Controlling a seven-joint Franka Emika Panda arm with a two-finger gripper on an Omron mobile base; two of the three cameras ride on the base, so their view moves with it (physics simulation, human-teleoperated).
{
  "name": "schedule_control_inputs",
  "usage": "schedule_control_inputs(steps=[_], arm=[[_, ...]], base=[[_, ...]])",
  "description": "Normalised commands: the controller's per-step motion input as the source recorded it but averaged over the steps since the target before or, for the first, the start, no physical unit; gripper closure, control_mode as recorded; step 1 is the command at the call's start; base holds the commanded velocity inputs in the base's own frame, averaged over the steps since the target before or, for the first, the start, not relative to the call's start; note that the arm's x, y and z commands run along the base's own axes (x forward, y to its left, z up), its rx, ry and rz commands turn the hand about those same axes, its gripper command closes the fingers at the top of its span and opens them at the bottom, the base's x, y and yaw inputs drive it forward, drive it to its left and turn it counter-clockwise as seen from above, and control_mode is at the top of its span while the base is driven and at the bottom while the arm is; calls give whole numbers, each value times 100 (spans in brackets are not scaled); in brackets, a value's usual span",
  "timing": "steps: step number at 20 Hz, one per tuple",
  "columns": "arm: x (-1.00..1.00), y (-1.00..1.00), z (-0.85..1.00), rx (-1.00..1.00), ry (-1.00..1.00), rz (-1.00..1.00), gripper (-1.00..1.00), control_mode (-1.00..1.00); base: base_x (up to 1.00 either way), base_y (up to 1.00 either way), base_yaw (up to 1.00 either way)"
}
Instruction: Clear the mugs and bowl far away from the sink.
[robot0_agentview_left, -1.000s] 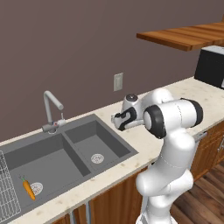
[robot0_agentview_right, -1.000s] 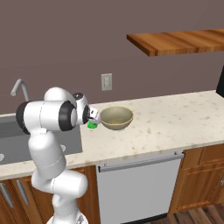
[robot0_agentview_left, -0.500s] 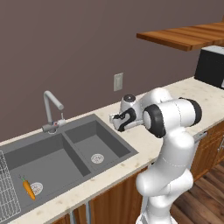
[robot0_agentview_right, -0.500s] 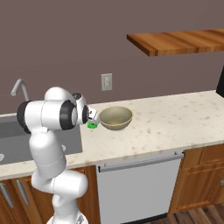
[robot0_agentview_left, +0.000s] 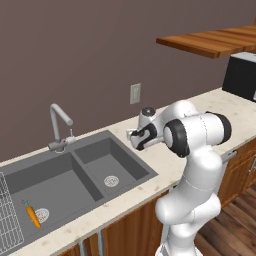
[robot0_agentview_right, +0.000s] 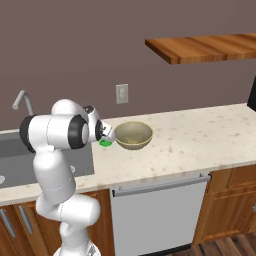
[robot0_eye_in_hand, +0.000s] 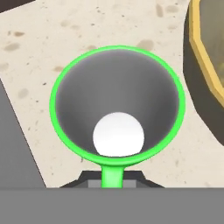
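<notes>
Since the small green mug looks light and hard, the claw pinching its handle seems the right hold.

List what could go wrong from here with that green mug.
1. The claw is shut on the mug's handle only, so the mug could tilt or slip when lifted.
2. The bowl sits right beside the mug; a sideways swing could knock it.
3. The sink edge is close on the left; a dropped mug might roll in.
</notes>
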Motion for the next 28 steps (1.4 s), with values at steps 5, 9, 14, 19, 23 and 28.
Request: schedule_control_inputs(steps=[5, 9, 14, 19, 23, 28], arm=[[-1, -26, 0, 0, -1, -5, 100, -100], [-10, -14, 16, 0, -11, -1, 100, -100], [-15, 0, 44, 0, -11, 0, 100, -100], [-18, 0, 60, 0, -3, 0, 100, -100], [-9, -2, 90, 0, 0, 0, 100, -100], [0, -3, 100, 4, 16, 0, 100, -100]], base=[[0, 0, 0], [0, 0, 0], [0, 0, 0], [0, 0, 0], [0, 0, 0], [0, 0, 0]])
